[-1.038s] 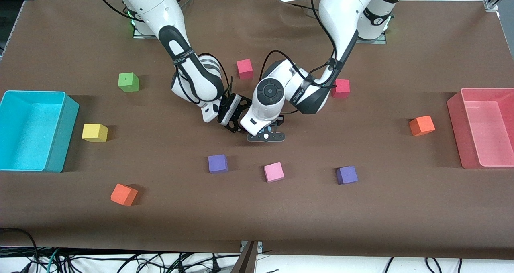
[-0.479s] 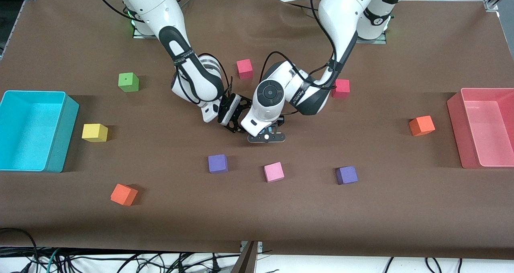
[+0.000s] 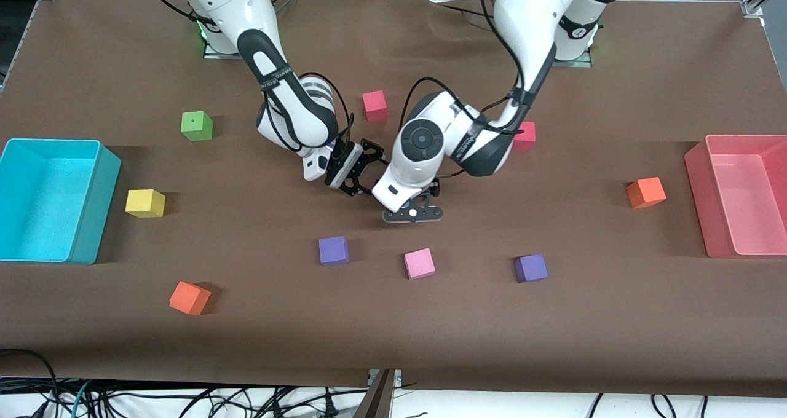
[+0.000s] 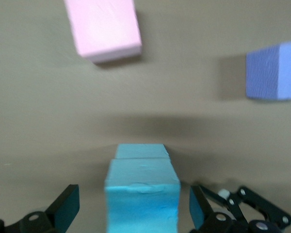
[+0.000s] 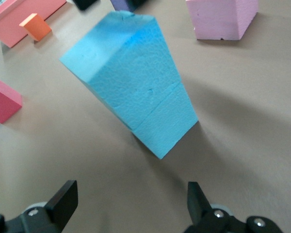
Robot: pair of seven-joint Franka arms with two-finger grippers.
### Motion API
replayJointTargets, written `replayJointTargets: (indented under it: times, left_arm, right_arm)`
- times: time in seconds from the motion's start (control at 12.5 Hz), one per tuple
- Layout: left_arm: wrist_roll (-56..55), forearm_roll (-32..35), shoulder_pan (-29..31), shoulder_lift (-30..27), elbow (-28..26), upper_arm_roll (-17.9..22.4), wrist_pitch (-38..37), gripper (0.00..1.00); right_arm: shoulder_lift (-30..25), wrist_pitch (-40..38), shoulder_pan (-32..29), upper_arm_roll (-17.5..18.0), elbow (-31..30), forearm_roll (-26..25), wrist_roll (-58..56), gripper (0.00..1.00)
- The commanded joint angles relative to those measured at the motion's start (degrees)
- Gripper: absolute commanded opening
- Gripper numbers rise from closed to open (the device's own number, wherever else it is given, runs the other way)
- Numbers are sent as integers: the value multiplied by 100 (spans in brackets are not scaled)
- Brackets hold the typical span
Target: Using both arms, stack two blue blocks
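The two blue blocks (image 4: 141,194) stand stacked one on the other on the brown table, also seen in the right wrist view (image 5: 136,92). In the front view the left arm's hand hides them. My left gripper (image 3: 413,212) is right over the stack, open, and its fingers (image 4: 68,206) flank the upper block with a gap on each side. My right gripper (image 3: 356,175) is open and empty, beside the stack toward the right arm's end, its fingers (image 5: 65,196) apart from the blocks.
A pink cube (image 3: 419,263) and two purple cubes (image 3: 334,250) (image 3: 531,268) lie nearer the front camera than the stack. Red cubes (image 3: 374,105) (image 3: 525,135), green (image 3: 197,125), yellow (image 3: 145,203) and orange (image 3: 645,192) cubes lie around. A cyan bin (image 3: 98,209) and a pink bin (image 3: 701,203) stand at the ends.
My right gripper has drawn back a little from the stack toward its base. My left arm has shifted slightly over the stack, and the sliver of blue seen earlier is now hidden.
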Motion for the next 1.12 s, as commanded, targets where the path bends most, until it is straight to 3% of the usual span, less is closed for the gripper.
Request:
replayJointTargets:
  times: [0.0, 0.16, 0.32, 0.48, 0.56, 0.72, 0.88, 1.04]
  left_arm:
    - [150, -14, 893, -1348, -1232, -360, -105, 100]
    - [762, -22, 1588, -2262, -2032, -562, -149, 100]
    - [1877, -58, 2125, -3106, -2692, -572, -656, 100]
    - [2608, -14, 2713, -3915, -3071, -563, -1192, 100]
    - [3073, -5, 2968, -4293, -3160, -520, -1665, 100]
    - [3647, 178, 3217, -4735, -3170, -47, -2484, 100]
    - [4061, 599, 3261, -4999, -3126, 139, -2724, 100]
    - [4080, 785, 3305, -5149, -3047, 158, -2864, 100]
  right_arm:
    - [-642, -41, -33, 18, -641, 64, 339, 100]
    - [-1037, -242, -33, 18, -914, 21, 1355, 100]
    - [-1275, -383, -59, 18, -1081, 3, 1859, 100]
    - [-1451, -908, -243, 18, -1248, -372, 2499, 100]
    - [-1618, -1224, -331, 18, -1310, -732, 3173, 100]
    - [-1873, -1805, -603, 18, -1319, -1828, 4545, 100]
    - [-2198, -2332, -928, 10, -1459, -2770, 5338, 100]
    - [-2331, -2729, -1262, 10, -1530, -4042, 5684, 100]
